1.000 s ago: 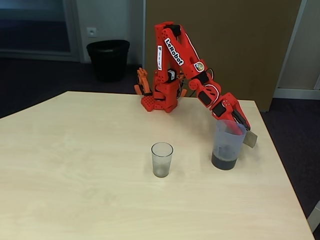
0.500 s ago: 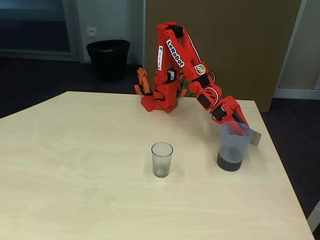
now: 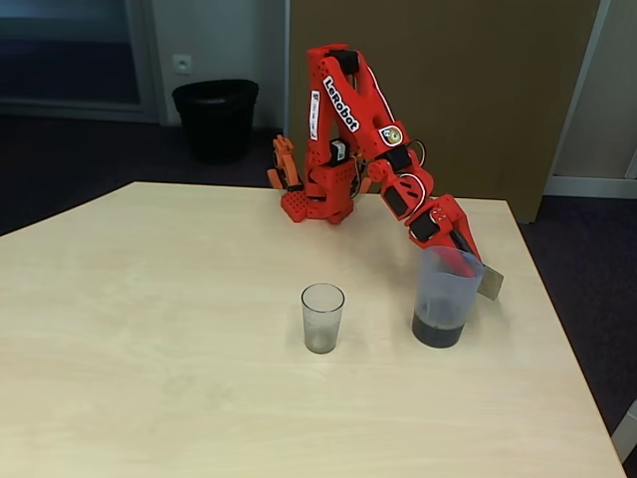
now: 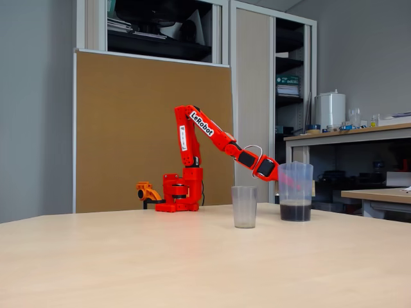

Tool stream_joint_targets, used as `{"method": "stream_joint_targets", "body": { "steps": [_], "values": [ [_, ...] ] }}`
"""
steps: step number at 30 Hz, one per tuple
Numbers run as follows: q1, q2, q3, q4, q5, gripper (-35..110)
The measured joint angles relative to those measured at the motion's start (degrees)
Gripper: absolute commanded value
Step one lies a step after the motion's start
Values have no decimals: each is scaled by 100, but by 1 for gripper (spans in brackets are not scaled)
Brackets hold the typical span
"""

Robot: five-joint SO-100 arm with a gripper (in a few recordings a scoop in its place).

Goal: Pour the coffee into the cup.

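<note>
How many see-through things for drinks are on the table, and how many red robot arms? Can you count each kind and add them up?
Cups: 1, the small clear cup, empty.
Jugs: 1, the taller blue-grey jug with dark coffee at its bottom.
Red robot arms: 1, the arm, its hand reaching to the jug.
Total: 3 things on the table.

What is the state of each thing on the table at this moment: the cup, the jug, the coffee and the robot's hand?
cup: upright, empty, standing alone on the table.
jug: upright, its base at table level, right of the cup in both fixed views.
coffee: all in the jug's bottom part, none poured.
hand: at the jug's far side near its rim; it is shut.
</note>
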Motion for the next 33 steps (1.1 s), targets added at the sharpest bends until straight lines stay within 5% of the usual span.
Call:
{"method": "stream_joint_targets", "body": {
  "steps": [20,33],
  "values": [
    [501,686,-1354,2681,325,0],
    [896,923,-1784,3103,888,0]
  ]
}}
